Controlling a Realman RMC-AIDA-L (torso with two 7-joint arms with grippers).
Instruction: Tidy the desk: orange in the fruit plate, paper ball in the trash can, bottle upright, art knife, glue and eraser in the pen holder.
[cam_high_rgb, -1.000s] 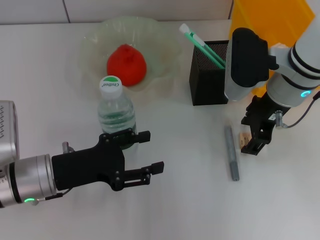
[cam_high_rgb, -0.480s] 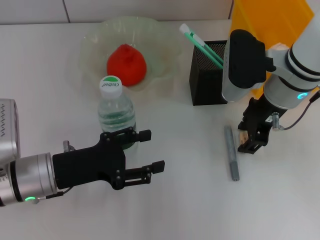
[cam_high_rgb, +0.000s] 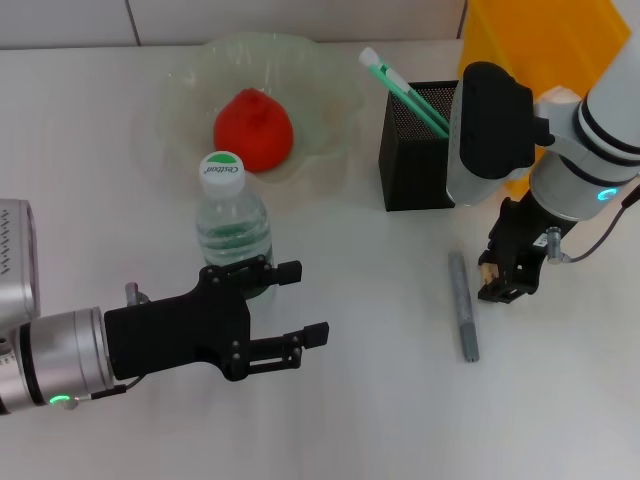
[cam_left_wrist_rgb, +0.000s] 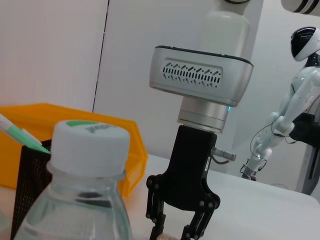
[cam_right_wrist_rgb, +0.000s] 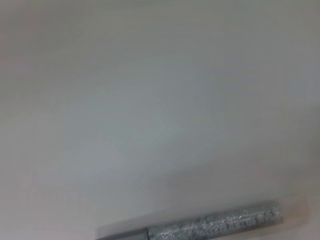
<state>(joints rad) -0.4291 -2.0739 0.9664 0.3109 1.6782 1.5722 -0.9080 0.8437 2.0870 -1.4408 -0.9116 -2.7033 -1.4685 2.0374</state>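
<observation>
Head view: right gripper (cam_high_rgb: 503, 278) at 3 o'clock pinches the small eraser (cam_high_rgb: 488, 272) on the desk, just beside the art knife (cam_high_rgb: 462, 305); a shallow grip could drop it before the pen holder (cam_high_rgb: 412, 160). Left gripper (cam_high_rgb: 290, 320) spread near the bottle (cam_high_rgb: 229, 225)

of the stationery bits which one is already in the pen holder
The green-and-white glue stick: it leans out of the black mesh pen holder. The grey art knife lies flat on the desk; the eraser sits in the right gripper.

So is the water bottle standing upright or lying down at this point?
Upright. The bottle stands on the desk with its green-topped cap facing up, just beyond the left gripper, whose fingers are open and not holding it.
</observation>
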